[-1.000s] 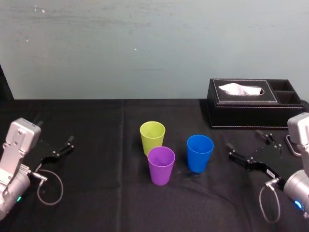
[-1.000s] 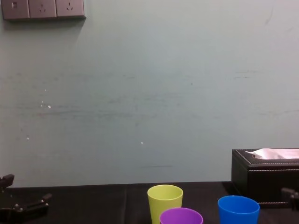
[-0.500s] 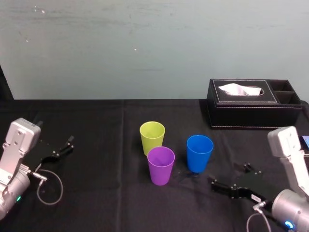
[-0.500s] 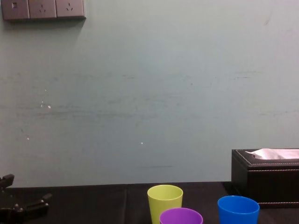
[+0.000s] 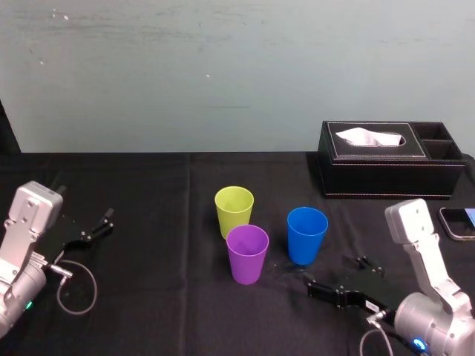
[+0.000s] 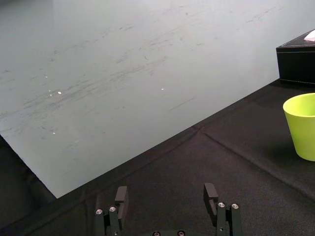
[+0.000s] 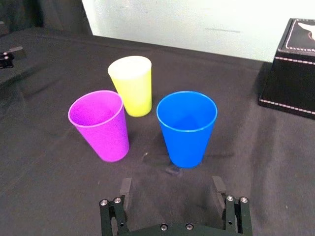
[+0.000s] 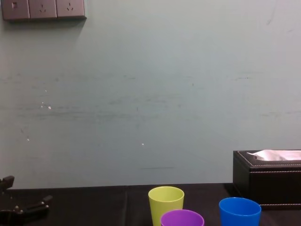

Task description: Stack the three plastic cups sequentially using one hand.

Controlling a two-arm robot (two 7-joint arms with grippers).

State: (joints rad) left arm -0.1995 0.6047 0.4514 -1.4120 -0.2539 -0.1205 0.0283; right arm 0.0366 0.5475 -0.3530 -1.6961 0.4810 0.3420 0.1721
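Where print might be read, on the grey socket plate [image 8: 43,8] high on the wall, the marks are too small to make out, and the cups are plain colour all round. At the far left the left gripper [image 6: 166,195] rests low over the black cloth [image 5: 148,297], its two fingers spread wide with nothing between them, well apart from every cup. Near the middle of the table the yellow-green cup [image 5: 234,211] stands upright, mouth up. Just in front of it and slightly to the right is the purple cup [image 5: 247,254], also upright; whether the two touch cannot be told. To the right, with a clear gap, stands the blue cup [image 5: 307,235], upright and nested in nothing. Right of and nearer than the blue cup, the right gripper [image 7: 172,187] hangs low over the cloth on its silver-grey arm, wide open and empty. From its wrist the blue cup sits straight ahead of the gap between the fingers, near but not touched, with the purple cup off to one side. Farther back on the right a black tissue box [image 5: 386,174] shows a white tissue [image 5: 369,137], and a phone [image 5: 459,221] lies at the table's right edge
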